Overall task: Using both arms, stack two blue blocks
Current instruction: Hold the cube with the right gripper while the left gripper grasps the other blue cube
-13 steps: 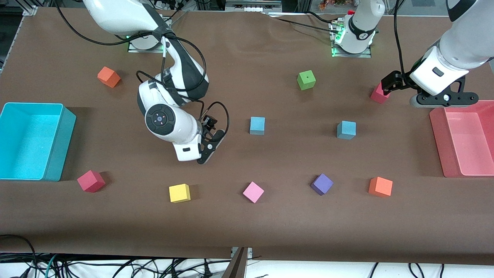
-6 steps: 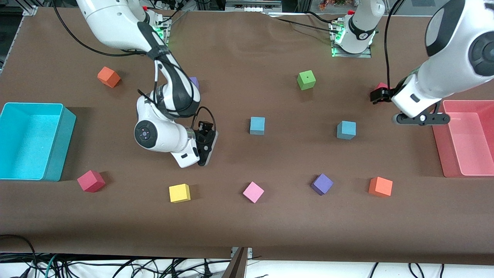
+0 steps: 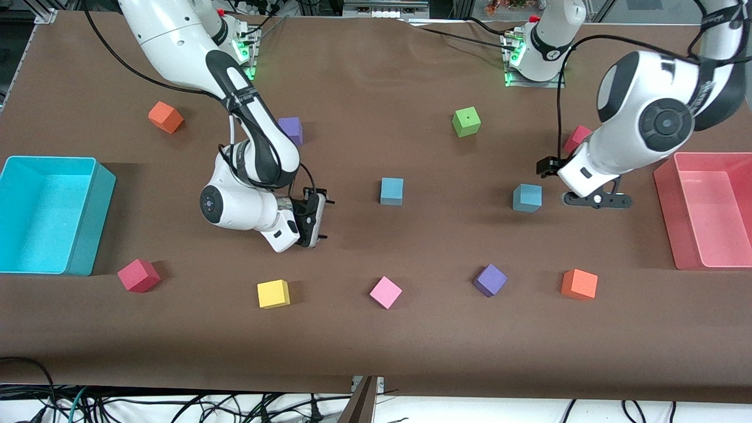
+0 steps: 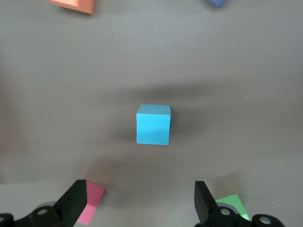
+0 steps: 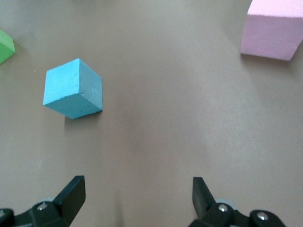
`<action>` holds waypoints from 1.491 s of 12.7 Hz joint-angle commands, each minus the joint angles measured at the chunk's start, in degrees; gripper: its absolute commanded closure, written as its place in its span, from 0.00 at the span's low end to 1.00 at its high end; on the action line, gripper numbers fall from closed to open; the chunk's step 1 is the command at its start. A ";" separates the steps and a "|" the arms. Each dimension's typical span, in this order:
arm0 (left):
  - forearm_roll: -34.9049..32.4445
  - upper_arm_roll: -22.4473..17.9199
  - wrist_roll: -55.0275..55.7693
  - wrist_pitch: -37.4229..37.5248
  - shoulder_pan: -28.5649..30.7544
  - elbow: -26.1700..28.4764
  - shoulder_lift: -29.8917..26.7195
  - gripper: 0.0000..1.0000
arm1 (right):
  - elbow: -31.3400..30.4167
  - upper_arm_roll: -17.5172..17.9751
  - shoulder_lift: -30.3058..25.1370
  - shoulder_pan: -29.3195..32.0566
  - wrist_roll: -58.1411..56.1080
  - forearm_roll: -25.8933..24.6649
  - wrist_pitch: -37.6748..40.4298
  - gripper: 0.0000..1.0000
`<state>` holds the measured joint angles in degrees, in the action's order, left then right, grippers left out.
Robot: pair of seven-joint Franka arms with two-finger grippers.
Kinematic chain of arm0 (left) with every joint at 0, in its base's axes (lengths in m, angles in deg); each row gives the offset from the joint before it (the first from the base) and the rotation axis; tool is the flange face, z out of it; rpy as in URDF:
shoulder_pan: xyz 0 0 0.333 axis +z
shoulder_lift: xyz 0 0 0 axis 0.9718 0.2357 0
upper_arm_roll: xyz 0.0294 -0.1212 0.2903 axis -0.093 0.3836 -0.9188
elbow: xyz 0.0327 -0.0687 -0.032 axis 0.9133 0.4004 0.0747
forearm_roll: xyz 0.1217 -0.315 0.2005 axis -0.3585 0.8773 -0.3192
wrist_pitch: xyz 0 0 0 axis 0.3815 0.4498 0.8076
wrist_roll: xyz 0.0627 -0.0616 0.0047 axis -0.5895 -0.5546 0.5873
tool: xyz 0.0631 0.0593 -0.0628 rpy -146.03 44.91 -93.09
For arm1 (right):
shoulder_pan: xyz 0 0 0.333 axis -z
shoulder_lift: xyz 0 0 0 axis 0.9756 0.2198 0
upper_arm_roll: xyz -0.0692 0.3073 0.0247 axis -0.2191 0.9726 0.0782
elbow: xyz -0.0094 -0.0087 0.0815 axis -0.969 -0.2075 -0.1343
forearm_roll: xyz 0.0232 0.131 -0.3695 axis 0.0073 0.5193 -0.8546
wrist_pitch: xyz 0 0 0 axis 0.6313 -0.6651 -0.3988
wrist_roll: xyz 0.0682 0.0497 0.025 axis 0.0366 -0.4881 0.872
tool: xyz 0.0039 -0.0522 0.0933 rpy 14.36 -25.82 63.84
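Blue blocks both lie ungrasped: left pincer (image 3: 578,198), jaws wide, hangs beside one (image 3: 527,197); right pincer (image 3: 322,218), equally wide, needs to reach the other (image 3: 392,191).

Matt foam cubes on a matt brown table cover, under glossy plastic arms.

The blue block (image 4: 153,125) ahead of the left gripper's fingers (image 4: 75,203) looks like matt, fine-grained foam; the blue block (image 5: 73,90) ahead of the right gripper's fingers (image 5: 71,194) shows the same slightly rough, dull surface, as does the pink cube (image 5: 271,29). The fingers are matt black. The table cover (image 3: 376,341) is a smooth, unshiny brown sheet, faintly rippled. The arm shells (image 3: 640,117) are glossy white plastic. The cyan bin (image 3: 88,217) and pink bin (image 3: 667,217) look like smooth plastic.
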<state>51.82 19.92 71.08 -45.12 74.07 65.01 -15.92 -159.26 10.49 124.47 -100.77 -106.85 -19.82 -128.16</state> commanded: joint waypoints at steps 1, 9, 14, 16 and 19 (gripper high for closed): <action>-0.52 0.12 -3.22 -10.52 0.19 10.25 -2.31 0.00 | -3.90 0.59 -0.56 0.26 -11.75 11.83 -2.72 0.00; -0.70 0.21 -1.90 -26.30 0.19 16.79 6.20 0.00 | -7.07 0.68 2.78 -1.40 -40.61 40.25 -3.24 0.00; -1.40 0.04 -1.90 -32.97 0.63 16.70 12.10 0.00 | -6.89 0.68 4.28 -4.13 -47.31 51.07 -5.53 0.00; -1.32 -0.05 -1.90 -33.16 0.72 16.53 12.54 0.51 | -6.98 0.68 4.98 -4.31 -50.72 53.71 -5.27 0.00; -1.31 -0.14 -1.90 -32.11 0.89 16.09 11.32 0.90 | -7.07 0.77 5.69 -4.31 -54.25 56.62 -4.48 0.00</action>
<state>51.81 19.81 69.05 -78.05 74.62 81.70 -3.49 -165.77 10.82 130.09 -105.27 -158.67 34.97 -132.91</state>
